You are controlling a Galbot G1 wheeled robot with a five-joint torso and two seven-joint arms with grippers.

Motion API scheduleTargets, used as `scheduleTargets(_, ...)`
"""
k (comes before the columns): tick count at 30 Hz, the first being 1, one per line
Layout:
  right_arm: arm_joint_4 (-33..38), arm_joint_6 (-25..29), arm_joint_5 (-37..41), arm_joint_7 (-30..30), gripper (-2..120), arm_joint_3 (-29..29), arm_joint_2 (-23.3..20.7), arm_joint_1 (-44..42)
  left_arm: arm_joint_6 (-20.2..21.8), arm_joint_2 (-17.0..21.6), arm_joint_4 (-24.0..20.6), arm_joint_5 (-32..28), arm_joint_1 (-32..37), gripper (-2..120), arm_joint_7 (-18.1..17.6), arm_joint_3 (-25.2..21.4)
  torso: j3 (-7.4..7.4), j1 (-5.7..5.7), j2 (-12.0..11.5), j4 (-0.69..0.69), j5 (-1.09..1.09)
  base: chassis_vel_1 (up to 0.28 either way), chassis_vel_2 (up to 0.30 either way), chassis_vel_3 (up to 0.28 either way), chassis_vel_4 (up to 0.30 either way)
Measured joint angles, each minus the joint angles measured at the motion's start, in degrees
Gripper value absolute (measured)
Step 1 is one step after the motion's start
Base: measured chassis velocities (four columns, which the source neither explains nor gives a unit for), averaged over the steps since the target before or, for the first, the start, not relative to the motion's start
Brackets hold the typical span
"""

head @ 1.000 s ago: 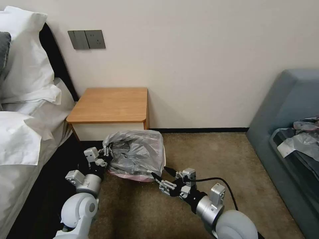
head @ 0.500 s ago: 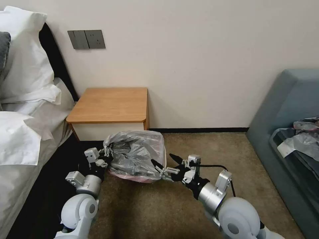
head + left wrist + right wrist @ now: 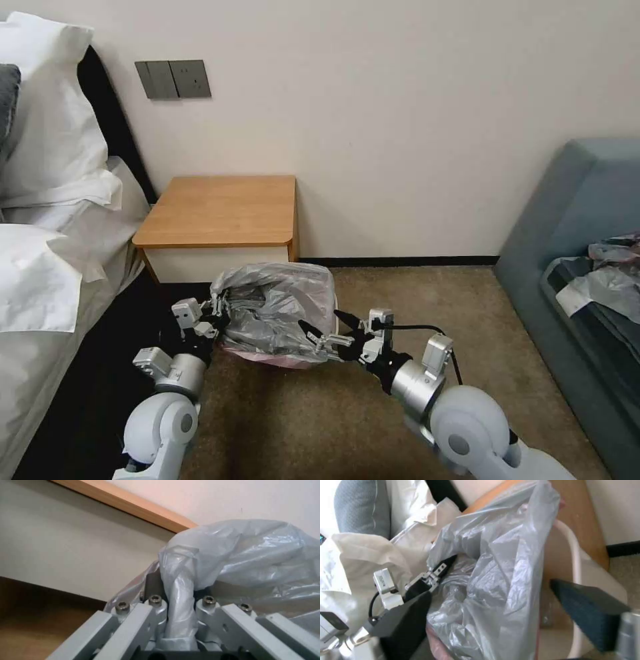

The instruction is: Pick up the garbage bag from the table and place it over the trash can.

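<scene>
White pillows (image 3: 47, 113) are piling up on the bed (image 3: 40, 287) along the left side, with a dark headboard (image 3: 110, 113) rising behind them. A grey switch panel (image 3: 173, 79) is sitting on the cream wall (image 3: 400, 120). Brown carpet (image 3: 427, 307) is covering the floor. On the right a blue-grey sofa (image 3: 567, 220) is holding crumpled plastic and dark cloth (image 3: 610, 280).

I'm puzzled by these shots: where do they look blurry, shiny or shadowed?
Right wrist view: the right pincer's dark fingers loom soft and out of focus. Left wrist view: the garbage bag carries pale sheen on its wrinkles, shut in the left pincer. Head view: dark shadow lies on the carpet in front of the trash can.
</scene>
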Motion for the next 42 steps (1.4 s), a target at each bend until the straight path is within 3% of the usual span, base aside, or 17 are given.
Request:
scheduleTargets(6,-0.5,0.0,0.0,0.1,64,-1.3,-0.2,1.3,0.0,-0.1,0.0,0.2,0.1,3,0.1,0.3,0.0,0.0,0.0,0.01,0.0,0.0,0.0,0.0,0.0)
scheduleTargets(13,-0.5,0.0,-0.1,0.2,43,-1.2,-0.4,1.2,0.0,0.0,0.0,0.3,0.1,3,0.2,0.2,0.0,0.0,0.0,0.0,0.0,0.0,0.0,0.0,0.0)
scheduleTargets(14,-0.5,0.1,-0.3,0.1,34,-1.0,-0.5,0.9,0.0,0.1,0.2,0.2,0.1,3,0.2,0.1,0.0,0.0,0.0,0.0,0.0,0.0,0.0,0.0,0.0)
scheduleTargets(24,-0.7,0.7,-1.6,0.0,0,-0.7,-0.2,0.4,0.0,0.0,0.3,0.2,-0.1,3,0.2,0.0,0.0,0.0,0.0,0.0,0.0,0.0,0.0,0.0,0.0)
scheduleTargets(42,-1.4,2.4,-5.4,-0.5,0,1.4,-1.1,-1.1,0.0,0.0,0.8,0.1,-0.4,3,0.0,-0.9,0.0,0.0,0.0,-0.01,-0.01,0.0,0.0,0.0,0.0)
